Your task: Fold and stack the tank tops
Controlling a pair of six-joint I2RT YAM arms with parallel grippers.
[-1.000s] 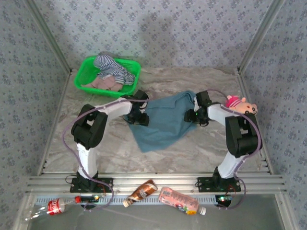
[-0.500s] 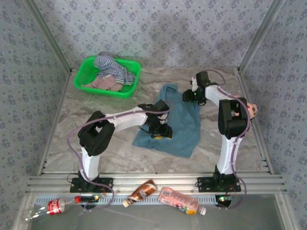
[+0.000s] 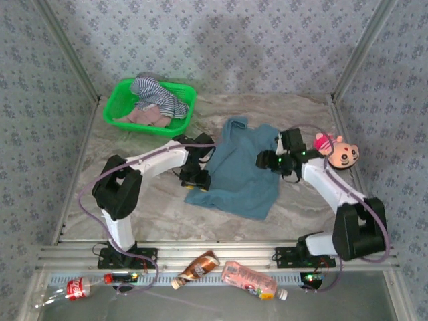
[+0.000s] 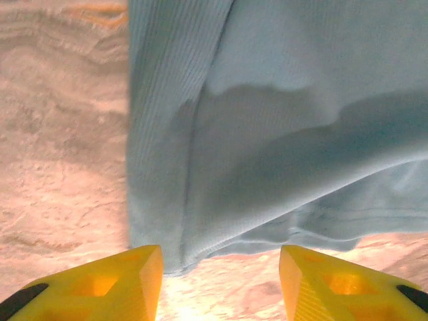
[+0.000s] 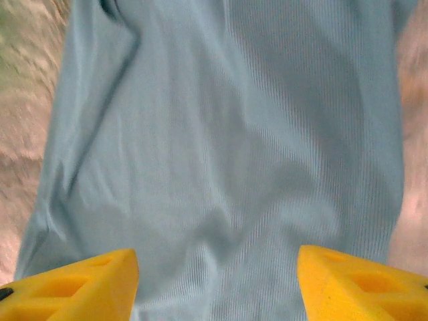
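So the teal top (image 3: pixel 237 172) is lying spread out, a bit rumpled, on the table (image 3: pixel 167 208) around the middle of the overhead frame. The left gripper (image 3: pixel 195 177) sits at its left edge. On that wrist cam the yellow fingers (image 4: pixel 114 281) are parted wide with nothing between them, and the top's hem is just ahead over bare marble. The right gripper (image 3: pixel 269 160) is at the top's right edge, fingers (image 5: pixel 73 284) spread wide too, hanging over the flat fabric without pinching any of it as far as I can see. The striped top (image 3: pixel 157 93) and pink top (image 3: pixel 144 117) are bunched together in the green basket (image 3: pixel 115 100) in the upper left, stripes on top of pink. A pink plush (image 3: pixel 340 151) sits at the right, just beside the right arm.
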